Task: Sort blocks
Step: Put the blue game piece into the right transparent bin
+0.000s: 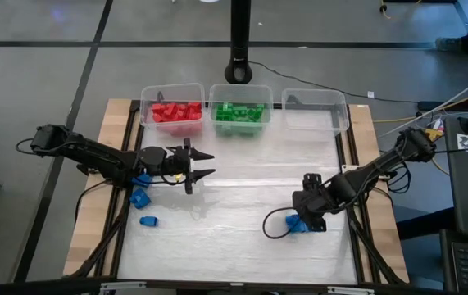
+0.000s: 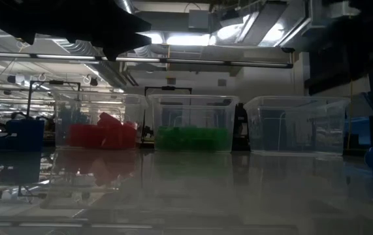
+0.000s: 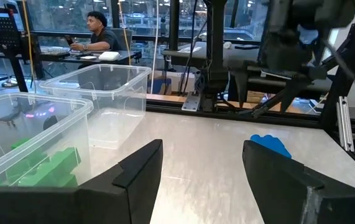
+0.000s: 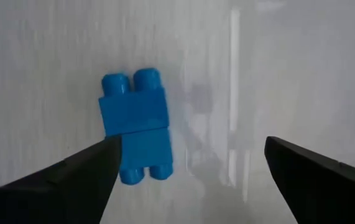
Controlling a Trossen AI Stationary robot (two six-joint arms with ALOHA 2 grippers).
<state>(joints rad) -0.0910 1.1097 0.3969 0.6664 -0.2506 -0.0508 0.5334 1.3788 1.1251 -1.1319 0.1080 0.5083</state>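
Two blue blocks lie base to base on the table at the right front. My right gripper hangs over them, pointing down and open; the blocks sit close by one finger and I see no touch. My left gripper stands open and level at the table's left, pointing right, with nothing between its fingers. Three more blue blocks lie on the table below the left arm. Red blocks fill the left bin and green blocks the middle bin.
A third clear bin stands at the back right, with nothing in it. The three bins line the table's far edge. Wooden rails run along both sides of the table. A person sits at a desk far behind.
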